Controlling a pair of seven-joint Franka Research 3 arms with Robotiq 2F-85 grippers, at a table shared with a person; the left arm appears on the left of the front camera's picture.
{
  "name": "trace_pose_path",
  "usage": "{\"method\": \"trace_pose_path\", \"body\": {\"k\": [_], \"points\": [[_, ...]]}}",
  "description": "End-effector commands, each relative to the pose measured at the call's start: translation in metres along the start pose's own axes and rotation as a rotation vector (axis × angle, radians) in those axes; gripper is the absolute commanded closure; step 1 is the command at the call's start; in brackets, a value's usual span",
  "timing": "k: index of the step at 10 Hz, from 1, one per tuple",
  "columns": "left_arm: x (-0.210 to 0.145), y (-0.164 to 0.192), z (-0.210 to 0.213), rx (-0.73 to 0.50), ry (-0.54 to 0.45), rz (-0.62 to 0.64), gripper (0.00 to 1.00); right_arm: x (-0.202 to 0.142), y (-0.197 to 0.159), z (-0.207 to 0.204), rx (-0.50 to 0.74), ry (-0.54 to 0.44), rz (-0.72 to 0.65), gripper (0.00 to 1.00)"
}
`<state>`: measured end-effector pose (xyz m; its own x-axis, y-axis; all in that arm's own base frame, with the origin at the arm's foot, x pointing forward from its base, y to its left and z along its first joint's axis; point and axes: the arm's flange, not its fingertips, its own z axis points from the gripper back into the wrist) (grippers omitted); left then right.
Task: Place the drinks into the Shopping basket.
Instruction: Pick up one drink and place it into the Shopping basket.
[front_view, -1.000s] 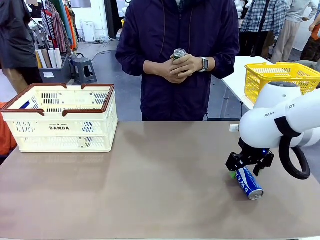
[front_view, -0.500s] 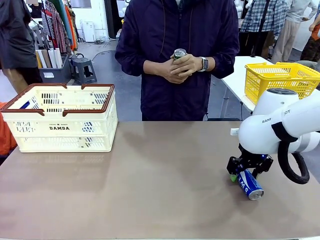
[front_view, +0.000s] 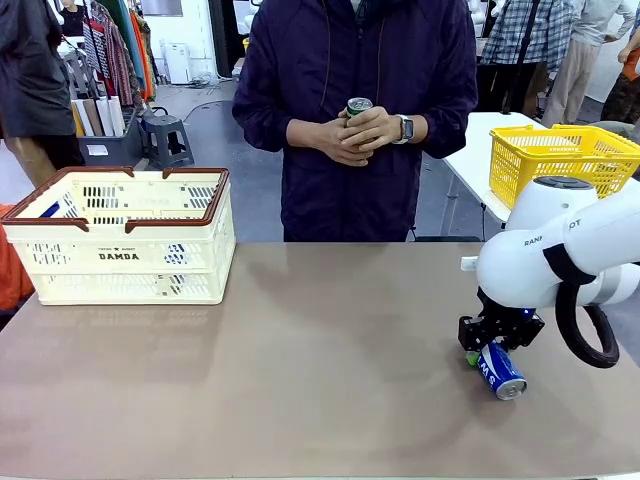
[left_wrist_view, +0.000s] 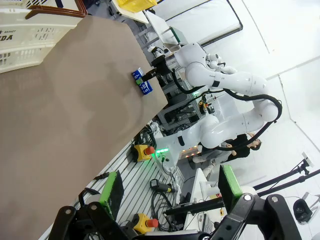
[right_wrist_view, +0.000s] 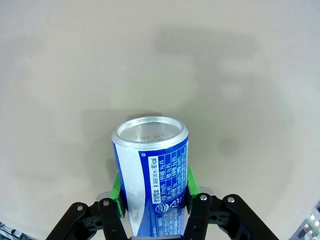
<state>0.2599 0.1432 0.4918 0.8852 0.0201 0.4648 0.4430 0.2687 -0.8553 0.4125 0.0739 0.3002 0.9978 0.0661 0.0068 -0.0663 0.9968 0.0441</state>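
A blue drink can (front_view: 499, 371) lies on its side on the table at the right, and my right gripper (front_view: 486, 352) is shut on it from above. In the right wrist view the green pads (right_wrist_view: 116, 187) press both sides of the can (right_wrist_view: 152, 165), whose silver top points away. The person across the table holds a green can (front_view: 358, 106) in both hands at chest height. The cream Shopping basket (front_view: 125, 262) with a brown rim stands at the far left. My left gripper (left_wrist_view: 170, 200) hangs open and holds nothing, well off the table's edge; its view shows the basket (left_wrist_view: 22, 30) and the blue can (left_wrist_view: 143, 85).
A bright yellow mesh basket (front_view: 560, 155) sits on a white side table behind my right arm. The brown tabletop (front_view: 320, 360) stretches bare between the cream basket and the can. Something blue (front_view: 50, 210) peeks out inside the cream basket's left end.
My right gripper's jaws have closed from wide open onto the blue can, which now lies a little more tucked under the gripper. The person and the left arm have stayed still.
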Motion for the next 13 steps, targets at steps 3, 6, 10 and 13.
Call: {"method": "trace_pose_path", "body": {"k": [3, 6, 10, 13], "points": [[0.001, -0.003, 0.002, -0.013, -0.010, 0.006, 0.00, -0.008, -0.006, 0.042, -0.033, 0.001, -0.027, 1.00], [0.001, -0.003, 0.002, -0.013, -0.010, 0.006, 0.00, -0.043, -0.007, 0.164, -0.085, -0.030, -0.140, 1.00], [0.001, -0.003, 0.002, -0.013, -0.010, 0.006, 0.00, -0.063, -0.014, 0.194, -0.046, -0.071, -0.159, 1.00], [0.001, -0.003, 0.002, -0.013, -0.010, 0.006, 0.00, -0.067, -0.019, 0.201, -0.055, -0.084, -0.180, 1.00]]}}
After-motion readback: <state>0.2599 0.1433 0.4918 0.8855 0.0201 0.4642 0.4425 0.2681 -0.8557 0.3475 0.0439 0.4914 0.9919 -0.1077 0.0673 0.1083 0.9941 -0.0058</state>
